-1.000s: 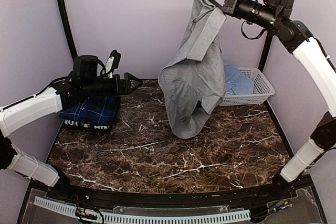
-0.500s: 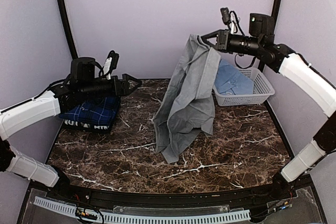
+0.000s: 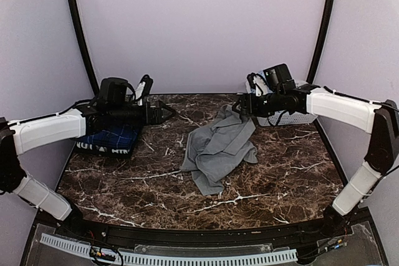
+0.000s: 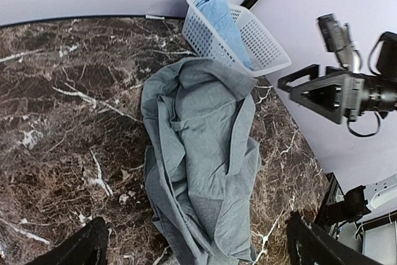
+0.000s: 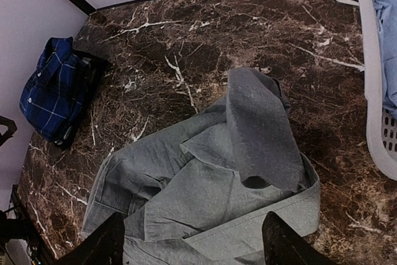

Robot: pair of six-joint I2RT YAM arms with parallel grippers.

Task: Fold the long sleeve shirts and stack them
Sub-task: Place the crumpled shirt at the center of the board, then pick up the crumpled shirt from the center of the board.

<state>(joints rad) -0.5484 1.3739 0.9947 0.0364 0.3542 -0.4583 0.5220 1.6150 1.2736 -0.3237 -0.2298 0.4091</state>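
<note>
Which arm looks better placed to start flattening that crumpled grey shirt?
Probably the right: the right gripper, open, hangs over the far edge of the grey shirt. The left gripper hovers off to the side, nearer the folded plaid shirt.

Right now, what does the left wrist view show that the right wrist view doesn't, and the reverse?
Only left wrist: the right end effector, seen from outside, gripping nothing. Only right wrist: the navy plaid shirt, folded at the marble table edge. Both: the grey shirt lying crumpled on that table, beside the white basket holding the light blue shirt.
</note>
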